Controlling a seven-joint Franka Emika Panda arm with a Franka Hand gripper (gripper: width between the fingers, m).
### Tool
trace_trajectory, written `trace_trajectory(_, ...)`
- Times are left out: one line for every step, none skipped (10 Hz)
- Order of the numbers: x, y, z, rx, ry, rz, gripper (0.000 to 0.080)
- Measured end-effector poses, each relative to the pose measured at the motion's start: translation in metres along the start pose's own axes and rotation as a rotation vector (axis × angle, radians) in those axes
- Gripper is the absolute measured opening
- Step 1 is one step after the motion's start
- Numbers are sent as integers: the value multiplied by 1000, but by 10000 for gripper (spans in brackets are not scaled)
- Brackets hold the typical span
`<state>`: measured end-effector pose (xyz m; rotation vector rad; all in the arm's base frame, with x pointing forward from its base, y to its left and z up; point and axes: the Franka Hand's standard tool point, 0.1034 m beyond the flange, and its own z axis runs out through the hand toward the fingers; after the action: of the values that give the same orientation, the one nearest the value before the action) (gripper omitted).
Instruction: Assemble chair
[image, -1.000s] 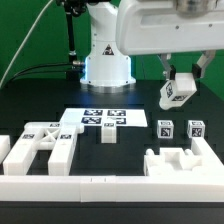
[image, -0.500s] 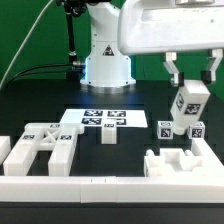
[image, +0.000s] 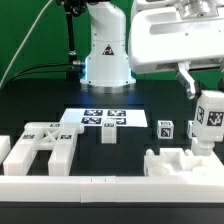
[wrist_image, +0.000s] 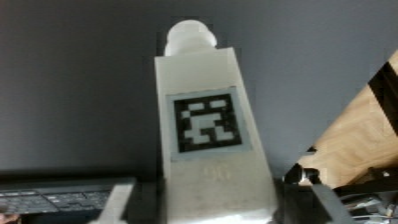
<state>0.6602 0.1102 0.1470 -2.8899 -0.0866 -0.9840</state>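
My gripper (image: 203, 92) is at the exterior view's right, shut on a long white chair piece (image: 208, 122) with a black-and-white tag, and holds it upright above the table. In the wrist view the piece (wrist_image: 205, 120) runs out from between my gripper's (wrist_image: 210, 200) fingers, with a rounded peg at its far end. A slotted white frame (image: 40, 148) lies at the front left. A small tagged block (image: 108, 133) and a tagged cube (image: 166, 131) stand mid-table. A notched white part (image: 178, 163) lies at the front right, just below the held piece.
The marker board (image: 105, 117) lies flat in the middle of the black table. A long white border bar (image: 90, 186) runs along the front edge. The robot base (image: 105, 62) stands at the back, before a green wall.
My gripper has moved to the exterior view's right and lower with the tagged piece in it. The piece now partly hides the second tagged cube.
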Motion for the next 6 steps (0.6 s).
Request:
trace_trajectory(-11, 1, -1, -3, 11, -13, 282)
trace_trajectory(-28, 2, -1, -5, 4, -19, 282)
trace_trajectory(-35, -1, 0, -3, -7, -22, 282)
trace_trajectory(-35, -1, 1, -3, -8, -25, 282)
trace_trajectory(-38, -3, 4, -1, -13, -26, 282)
trace_trajectory(-41, -7, 6, 5, -19, -28, 282)
